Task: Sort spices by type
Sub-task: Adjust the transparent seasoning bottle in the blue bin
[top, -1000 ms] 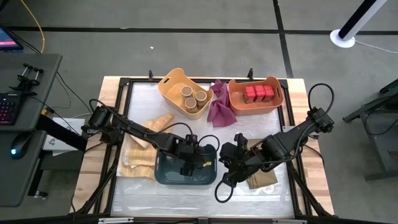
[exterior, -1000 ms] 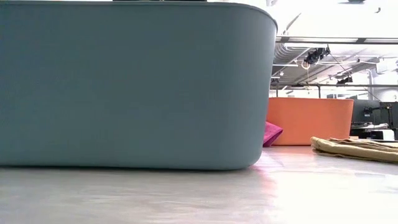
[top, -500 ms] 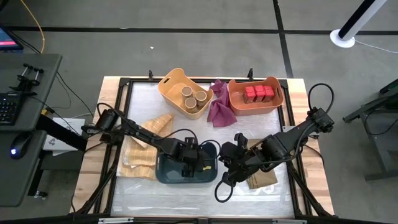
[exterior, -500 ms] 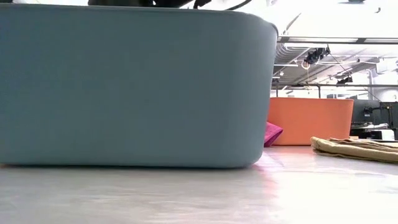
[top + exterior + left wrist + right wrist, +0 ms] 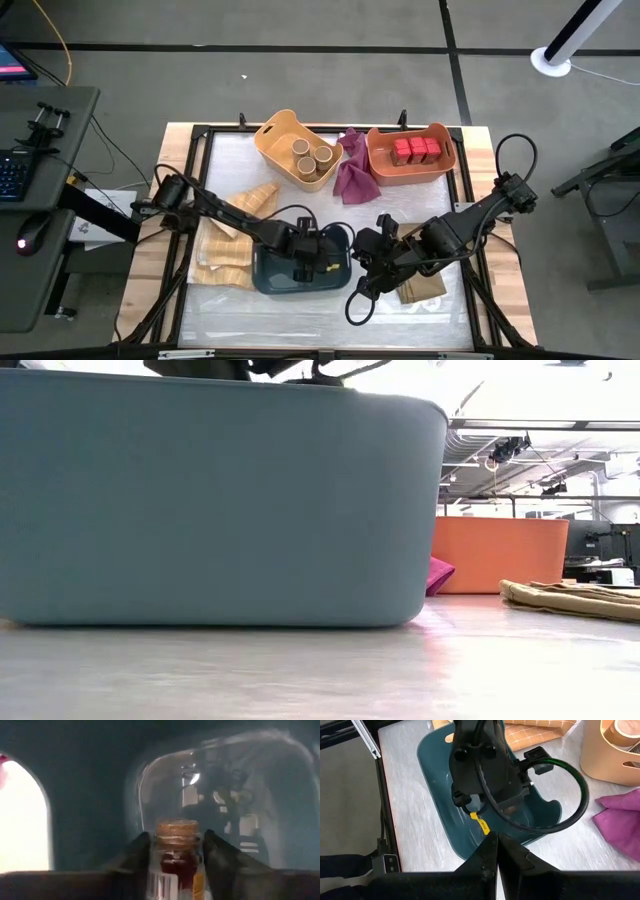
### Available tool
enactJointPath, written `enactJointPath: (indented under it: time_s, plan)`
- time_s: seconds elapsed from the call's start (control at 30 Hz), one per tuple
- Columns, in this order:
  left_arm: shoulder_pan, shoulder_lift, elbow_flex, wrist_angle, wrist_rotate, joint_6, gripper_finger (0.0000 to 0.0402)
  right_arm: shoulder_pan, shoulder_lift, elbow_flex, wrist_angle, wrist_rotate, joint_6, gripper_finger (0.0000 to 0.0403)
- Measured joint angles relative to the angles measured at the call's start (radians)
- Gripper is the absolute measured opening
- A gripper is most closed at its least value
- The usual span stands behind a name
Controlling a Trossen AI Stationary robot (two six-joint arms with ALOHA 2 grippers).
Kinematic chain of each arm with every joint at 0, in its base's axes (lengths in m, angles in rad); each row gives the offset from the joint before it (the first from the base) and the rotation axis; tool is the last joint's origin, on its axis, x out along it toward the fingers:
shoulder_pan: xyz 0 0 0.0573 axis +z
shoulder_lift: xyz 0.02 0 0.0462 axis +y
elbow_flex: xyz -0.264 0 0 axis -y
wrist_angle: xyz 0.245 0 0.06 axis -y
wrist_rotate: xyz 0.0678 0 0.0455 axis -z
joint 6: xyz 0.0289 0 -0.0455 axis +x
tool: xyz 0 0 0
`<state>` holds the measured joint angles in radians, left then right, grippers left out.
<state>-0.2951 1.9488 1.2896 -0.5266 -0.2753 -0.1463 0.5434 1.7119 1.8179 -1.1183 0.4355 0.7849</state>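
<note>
Left wrist view: end effector (image 5: 176, 852) apparently grips jar (image 5: 176, 862).

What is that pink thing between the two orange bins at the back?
A magenta cloth, crumpled on the table between the yellow-orange bin of tan cylinders and the orange bin of red tins. The high view shows it best.

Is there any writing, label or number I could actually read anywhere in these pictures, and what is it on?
No text can be read.
Small jar between the left gripper fingers: a barcode label shows, its digits too blurred to read.
Yellow tag in the teal bin: no legible print.
</note>
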Motion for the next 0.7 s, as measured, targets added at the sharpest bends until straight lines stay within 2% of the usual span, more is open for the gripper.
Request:
enactJointPath:
  time_s: [0.13, 0.2, 0.53, 0.7]
  plan:
    - [0.0, -0.025, 0.005, 0.018, 0.019, 0.002, 0.0033, 0.0, 0.0, 0.0, 0.0, 0.0, 0.0, 0.0]
    - [0.0, -0.036, 0.0, 0.003, 0.028, 0.016, 0.0007, 0.0, 0.0, 0.0, 0.001, 0.0, 0.0, 0.0]
    - [0.004, -0.199, 0.001, -0.039, 0.0, 0.07, 0.0005, 0.0, 0.0, 0.0, 0.016, 0.049, -0.026, 0.0]
    - [0.01, -0.19, 0.0, -0.042, 0.06, 0.037, 0.002, 0.0, 0.0, 0.0, 0.018, 0.069, -0.034, 0.0]
